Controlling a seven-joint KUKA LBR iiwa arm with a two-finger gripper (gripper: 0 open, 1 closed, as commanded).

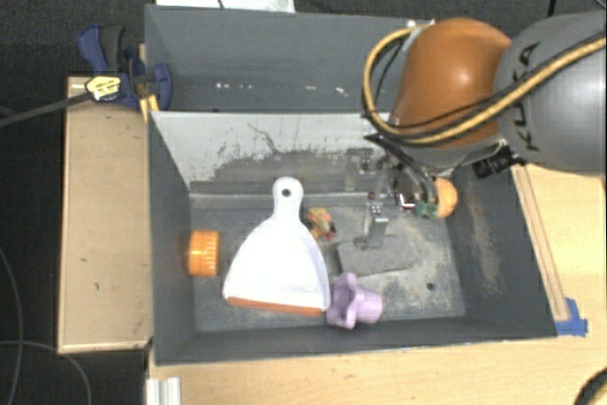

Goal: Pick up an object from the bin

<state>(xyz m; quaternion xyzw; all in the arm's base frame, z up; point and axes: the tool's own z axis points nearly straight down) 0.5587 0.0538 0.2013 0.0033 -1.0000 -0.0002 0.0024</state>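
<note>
My gripper hangs low over the bin floor, right of the middle, above a flat grey block. A small multicoloured thing lies just to its left, at the dustpan's edge. The white dustpan with an orange lip lies flat left of the gripper, its handle pointing to the back wall. A yellow-orange round thing with a green spot sits right of the gripper, partly hidden under the arm. A purple knobbly thing rests near the front wall, below the gripper.
An orange cylinder lies near the left wall. The arm with its orange cover and cables comes in from the right and hides the bin's back right corner. Bare floor stretches right of the purple thing.
</note>
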